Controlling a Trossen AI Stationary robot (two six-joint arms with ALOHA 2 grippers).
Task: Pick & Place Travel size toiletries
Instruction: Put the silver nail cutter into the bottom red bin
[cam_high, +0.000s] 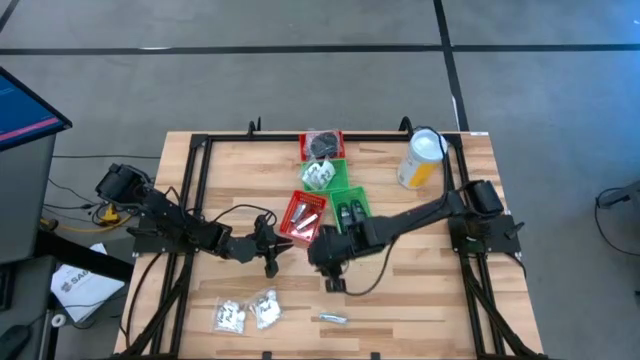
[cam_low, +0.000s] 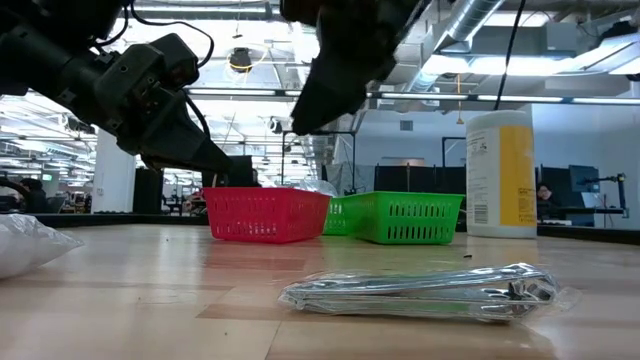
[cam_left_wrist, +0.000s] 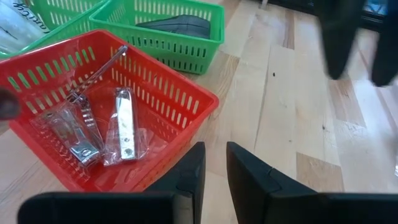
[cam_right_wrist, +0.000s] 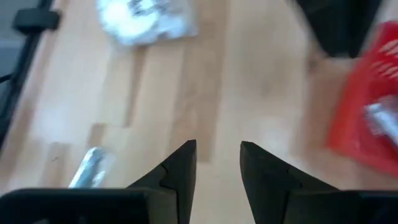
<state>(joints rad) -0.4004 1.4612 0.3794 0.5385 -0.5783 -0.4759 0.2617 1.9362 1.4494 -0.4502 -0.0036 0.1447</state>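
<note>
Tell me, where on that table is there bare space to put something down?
The widest bare wood lies in the near right corner, right of the silvery sachet, below the right hand. Another free patch is at the far left, left of the red basket. The middle is crowded: baskets packed together, both hands beside them. Clear packets occupy the near left.
</note>
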